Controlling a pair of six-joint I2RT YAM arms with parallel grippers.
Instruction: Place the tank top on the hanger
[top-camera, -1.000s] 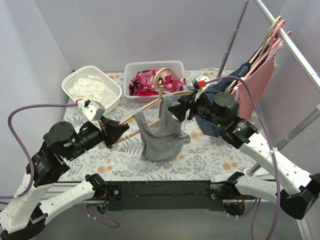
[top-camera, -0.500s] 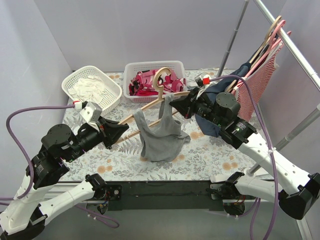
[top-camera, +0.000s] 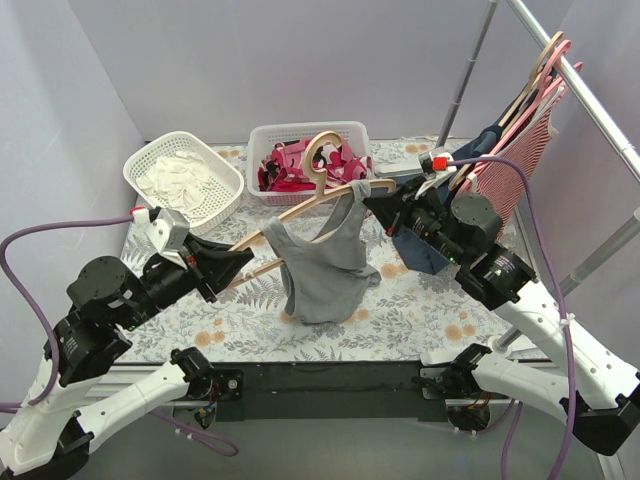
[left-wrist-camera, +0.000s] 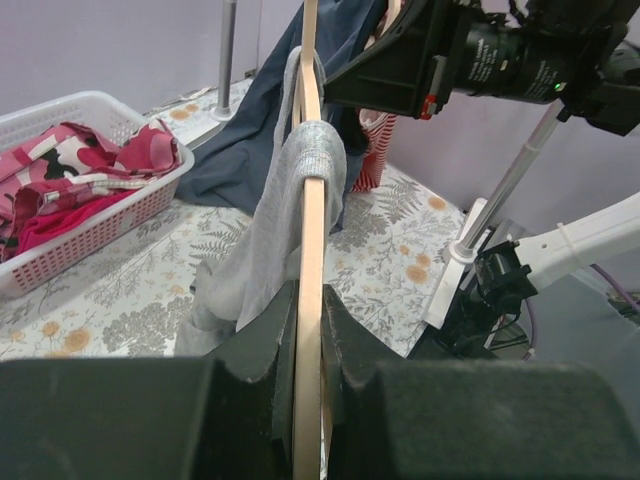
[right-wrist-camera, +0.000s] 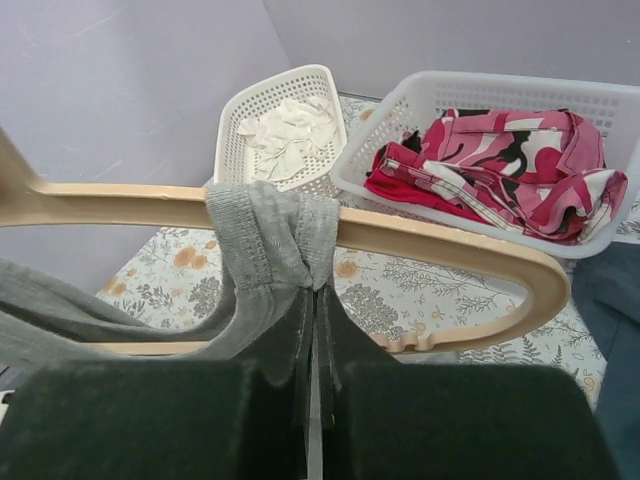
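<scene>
The grey tank top (top-camera: 322, 268) hangs from the tan hanger (top-camera: 318, 200), which is held slanting above the table with its hook (top-camera: 322, 155) up. One strap is draped over the hanger's right arm. My left gripper (top-camera: 236, 262) is shut on the hanger's lower left end; in the left wrist view the hanger's bar (left-wrist-camera: 312, 220) runs straight out from between the fingers, with the tank top (left-wrist-camera: 270, 240) draped over it. My right gripper (top-camera: 376, 202) is shut on the tank top's strap (right-wrist-camera: 268, 235) just below the hanger's arm (right-wrist-camera: 450, 245).
A white basket (top-camera: 300, 132) of pink and red garments and a white basket (top-camera: 150, 158) of white cloths stand at the back. A metal rail (top-camera: 585, 95) at the right carries a striped top (top-camera: 512, 178), a navy garment (top-camera: 424, 255) and pink hangers (top-camera: 552, 70).
The right gripper closed on the strap and drew it right along the hanger's arm. The hanger rose and the top spread wider. The left arm barely moved, keeping its grip.
</scene>
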